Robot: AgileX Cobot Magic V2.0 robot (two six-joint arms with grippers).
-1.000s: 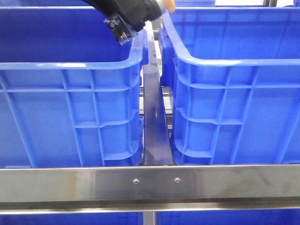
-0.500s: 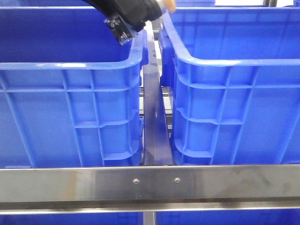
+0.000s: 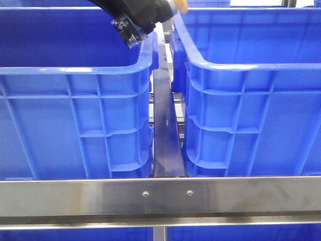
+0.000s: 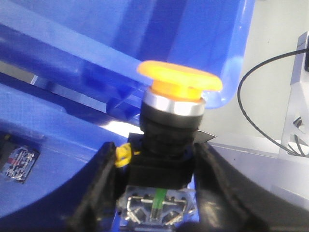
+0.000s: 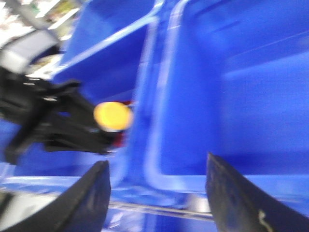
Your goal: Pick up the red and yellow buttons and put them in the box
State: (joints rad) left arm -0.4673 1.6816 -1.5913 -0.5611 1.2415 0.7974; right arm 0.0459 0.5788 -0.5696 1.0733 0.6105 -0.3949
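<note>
Nearest the front camera, a brushed steel crossbar [image 3: 160,198] with two small screws spans the frame. Behind it stand two large deep blue plastic crates with ribbed sides and thick rolled rims, the left crate [image 3: 75,125] and the right crate [image 3: 251,115], set apart by a narrow gap where a dark metal rail [image 3: 164,135] runs away from the camera. Farther back, at about 11 o'clock in the front view, the left gripper [image 4: 159,193] hangs over the far inner corner of the left crate's rim, just beside the gap. Its black fingers [image 4: 94,193] are clamped on the black body of an orange-yellow push button with a mushroom cap and a silver collar [image 4: 178,84]; the cap peeks out at 12 o'clock of the front view [image 3: 179,5], near the right crate's rim. The right gripper [image 5: 157,193], seen blurred from its own wrist, has its two dark fingers spread wide with nothing between them, above the crates.
</note>
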